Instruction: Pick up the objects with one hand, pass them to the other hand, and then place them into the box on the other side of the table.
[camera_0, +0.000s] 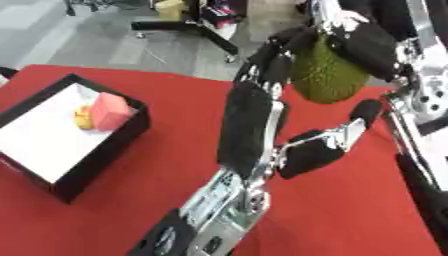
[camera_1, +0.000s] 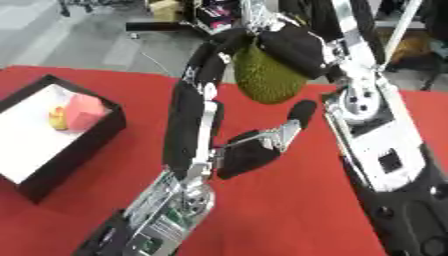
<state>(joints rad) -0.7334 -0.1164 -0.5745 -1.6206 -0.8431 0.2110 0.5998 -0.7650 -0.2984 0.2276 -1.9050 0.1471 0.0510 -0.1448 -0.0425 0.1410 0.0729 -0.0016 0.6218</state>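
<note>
Right robot hand (camera_1: 302, 47): I see it gripping green knobbly object (camera_1: 267, 75) | left robot hand (camera_1: 197, 125): open below it | box (camera_0: 105, 150): far left on worktop (camera_0: 175, 175)

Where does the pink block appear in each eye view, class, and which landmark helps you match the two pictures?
Left eye view: the pink block lies at middle left, inside the black box, near its far corner, beside a small yellow thing.
Right eye view: the same spot in the box, nearer the left edge.
Shared landmark: the green textured object held up between the hands.
</note>
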